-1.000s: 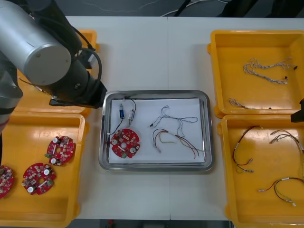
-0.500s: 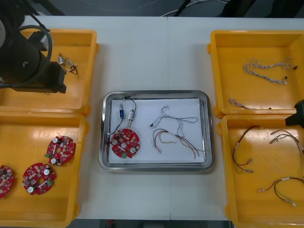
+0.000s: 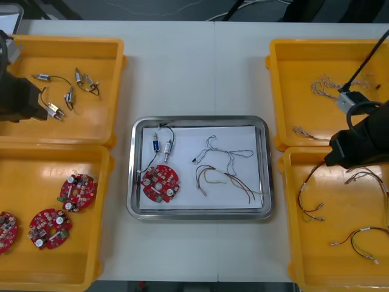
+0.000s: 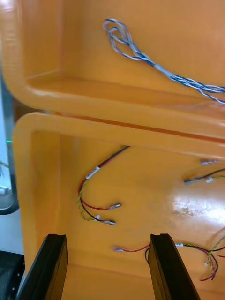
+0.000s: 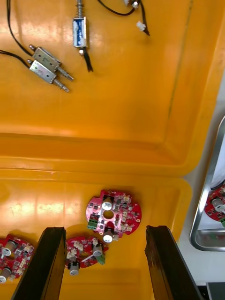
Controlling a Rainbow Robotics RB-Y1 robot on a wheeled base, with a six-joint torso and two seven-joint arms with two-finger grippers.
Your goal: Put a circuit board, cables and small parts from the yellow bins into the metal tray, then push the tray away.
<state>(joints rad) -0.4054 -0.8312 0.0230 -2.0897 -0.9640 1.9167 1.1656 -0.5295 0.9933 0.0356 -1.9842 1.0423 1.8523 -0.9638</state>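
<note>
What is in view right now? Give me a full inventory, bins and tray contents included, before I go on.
table: one, light, under everything
yellow bins: four, yellow, two at each side of the table
metal tray: one, shiny rim and white inside, between the bins
circuit boards: one, red, in the tray; three, red, in the left near bin
small metal parts: two, silvery, in the tray; several in the left far bin
twisted blue and white cables: one in the tray; a few in the right far bin
red and yellow cables: one bunch in the tray; several in the right near bin
left gripper: one, black fingers, open, above the left bins
right gripper: one, black fingers, open, above the right near bin
</note>
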